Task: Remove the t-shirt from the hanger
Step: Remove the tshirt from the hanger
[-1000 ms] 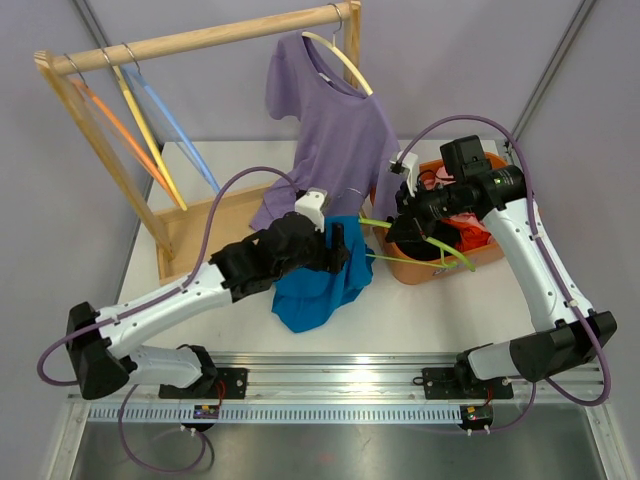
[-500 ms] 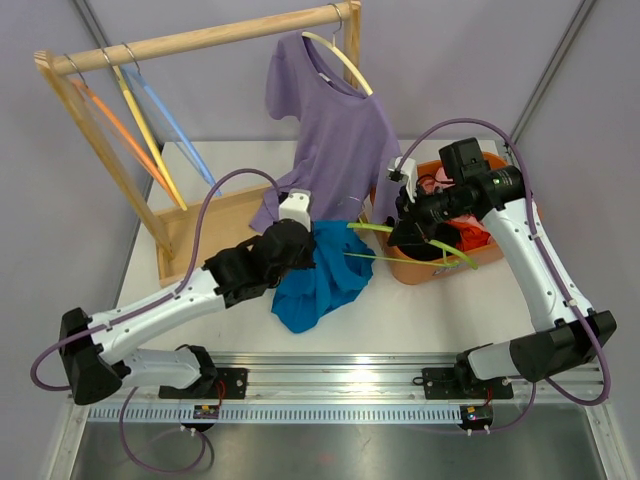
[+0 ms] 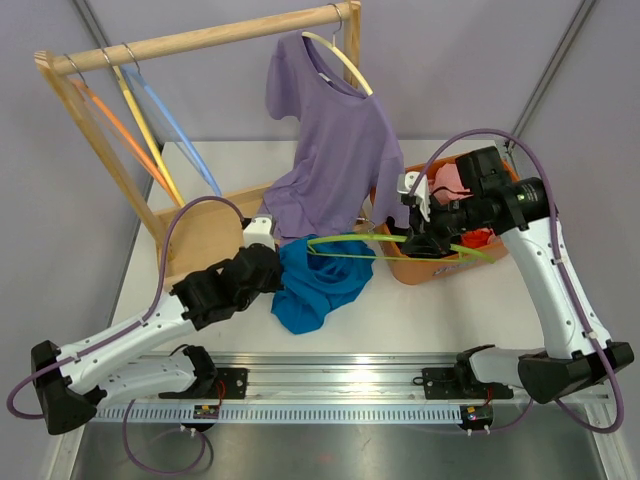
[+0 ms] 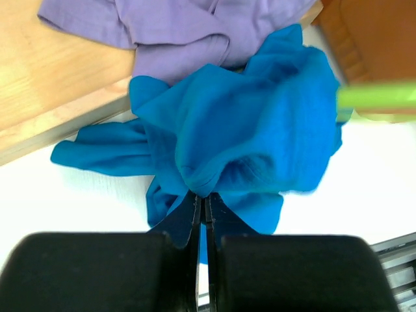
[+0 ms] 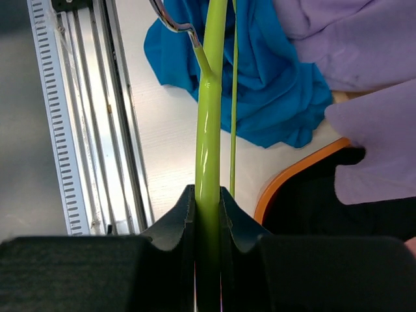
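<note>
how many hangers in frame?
5: orange hanger, yellow hanger and blue hanger at the rail's left; cream hanger inside the purple shirt; green hanger in the right gripper. The basket could hide more.

No lettering, brand, number or sign can be read in any of the 3 views; 2 small stickers (image 3: 207, 411) on the rail (image 3: 340, 412) at the desk's (image 3: 440, 310) near edge are too small to make out

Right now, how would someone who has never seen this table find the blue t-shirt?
Start at the wooden rack at the back, where a purple t-shirt hangs. Just below its hem, left of the orange basket, the blue t-shirt lies crumpled on the white table top. It is the only blue cloth.
</note>
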Controlling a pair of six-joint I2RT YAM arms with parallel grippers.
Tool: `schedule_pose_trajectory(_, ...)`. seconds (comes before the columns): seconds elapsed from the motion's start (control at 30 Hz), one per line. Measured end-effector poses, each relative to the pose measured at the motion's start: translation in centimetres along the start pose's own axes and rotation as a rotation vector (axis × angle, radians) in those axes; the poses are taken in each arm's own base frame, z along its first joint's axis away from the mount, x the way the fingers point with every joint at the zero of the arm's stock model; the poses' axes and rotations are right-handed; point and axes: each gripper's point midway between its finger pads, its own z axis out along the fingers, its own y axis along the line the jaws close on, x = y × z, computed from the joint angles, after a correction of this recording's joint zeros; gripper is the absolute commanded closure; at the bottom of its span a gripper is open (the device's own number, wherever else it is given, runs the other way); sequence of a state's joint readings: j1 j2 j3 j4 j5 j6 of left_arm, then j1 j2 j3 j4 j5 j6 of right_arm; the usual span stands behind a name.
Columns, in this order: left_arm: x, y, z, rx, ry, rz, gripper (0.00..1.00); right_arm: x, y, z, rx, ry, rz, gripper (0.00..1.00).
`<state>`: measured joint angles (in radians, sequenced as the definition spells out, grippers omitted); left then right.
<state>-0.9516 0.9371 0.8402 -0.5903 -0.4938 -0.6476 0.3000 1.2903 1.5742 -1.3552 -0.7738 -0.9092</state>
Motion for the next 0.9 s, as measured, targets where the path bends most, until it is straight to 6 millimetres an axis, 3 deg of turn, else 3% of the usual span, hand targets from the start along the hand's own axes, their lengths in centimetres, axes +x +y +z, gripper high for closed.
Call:
schedule_pose_trajectory(0.2,0.3,0.4,-0.5,0.002,0.01,0.001,1.0,-2.7,0.4,-1.9,0.039,-0.067,-0.09,1.0)
schedule_pose_trajectory(0.5,0.7,2.2,-1.0,-0.035,0.016,-0.034,1.0,-2.6,0.5,-2.4,0.056,-0.063,-0.186,1.0)
schedule_pose_trajectory(0.77,2.6,2.6,-0.8,-0.033,0.058,-0.058,1.0,-3.2,1.8,-3.2,0.062,-0.093,-0.19,1.0)
schedule_pose_trajectory(0.9,2.8,2.7,-1.1,-0.024,0.064,-0.063,0.94,-3.7,2.1,-3.4,0.054,-0.112,-0.172,1.0)
